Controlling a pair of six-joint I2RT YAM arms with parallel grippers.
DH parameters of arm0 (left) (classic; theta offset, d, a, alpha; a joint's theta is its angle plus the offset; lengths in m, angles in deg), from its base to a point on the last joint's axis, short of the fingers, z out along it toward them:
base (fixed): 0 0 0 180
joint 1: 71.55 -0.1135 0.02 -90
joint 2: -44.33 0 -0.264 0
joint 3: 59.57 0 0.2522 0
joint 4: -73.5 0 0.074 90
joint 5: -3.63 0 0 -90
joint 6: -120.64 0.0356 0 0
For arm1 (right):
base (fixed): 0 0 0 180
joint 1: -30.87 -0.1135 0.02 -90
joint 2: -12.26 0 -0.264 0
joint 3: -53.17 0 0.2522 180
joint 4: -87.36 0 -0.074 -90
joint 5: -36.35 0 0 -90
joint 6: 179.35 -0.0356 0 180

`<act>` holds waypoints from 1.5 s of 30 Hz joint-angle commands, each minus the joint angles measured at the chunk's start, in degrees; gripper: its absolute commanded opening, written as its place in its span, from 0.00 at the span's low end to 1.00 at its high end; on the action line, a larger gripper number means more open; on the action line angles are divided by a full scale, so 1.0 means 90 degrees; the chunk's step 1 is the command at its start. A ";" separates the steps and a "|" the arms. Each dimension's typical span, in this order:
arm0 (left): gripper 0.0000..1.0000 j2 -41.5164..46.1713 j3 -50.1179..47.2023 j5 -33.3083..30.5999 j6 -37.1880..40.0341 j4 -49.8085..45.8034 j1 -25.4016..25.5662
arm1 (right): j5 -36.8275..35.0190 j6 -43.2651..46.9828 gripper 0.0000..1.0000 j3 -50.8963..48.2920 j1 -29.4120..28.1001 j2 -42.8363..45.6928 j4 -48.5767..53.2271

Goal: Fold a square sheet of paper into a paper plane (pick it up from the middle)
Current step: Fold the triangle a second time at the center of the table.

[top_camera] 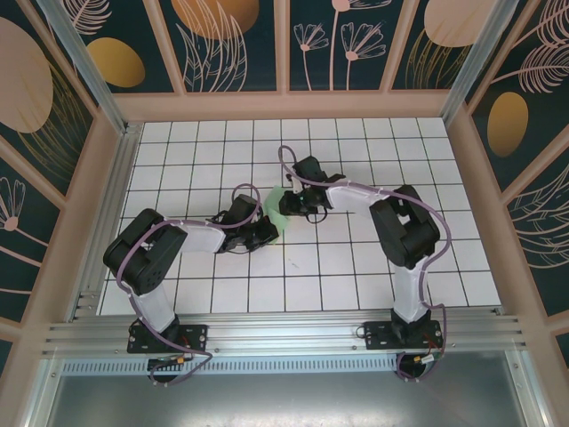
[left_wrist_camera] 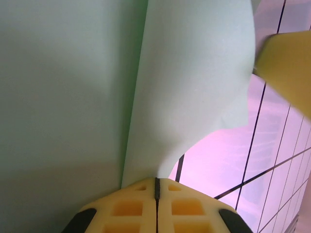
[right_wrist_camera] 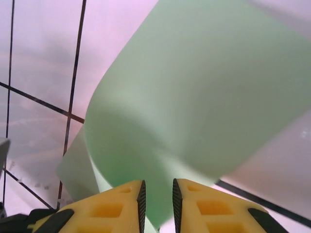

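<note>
Top external view: both arms reach to the middle of the white gridded table (top_camera: 356,285). The thin, pale mint-green square sheet of paper (top_camera: 277,206) stands curled between them, mostly raised off the tiles. Left wrist view shows the left gripper (left_wrist_camera: 156,187) with its yellow foam fingers pressed flat together on the sheet's lower edge. The paper rises from that pinch in a soft, matte, uncreased curve. Right wrist view shows the right gripper (right_wrist_camera: 158,196) parted by a narrow gap, with the sheet bowing away just ahead of its tips; as far as I can judge it is not clamped. So the left arm carries the paper. The right one, just beside it, would need to close on the sheet directly in front.
</note>
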State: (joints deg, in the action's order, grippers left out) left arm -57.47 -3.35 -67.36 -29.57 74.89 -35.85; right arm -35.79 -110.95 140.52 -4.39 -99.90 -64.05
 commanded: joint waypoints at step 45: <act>0.12 0.0757 -0.0007 -0.0012 0.0480 -0.1255 0.0226 | -0.0800 -0.1009 0.08 0.0042 -0.0369 -0.0888 0.0835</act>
State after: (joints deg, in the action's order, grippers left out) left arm -53.54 -4.59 -67.34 -27.16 68.75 -34.23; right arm -36.31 -119.94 141.59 -8.18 -104.05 -60.42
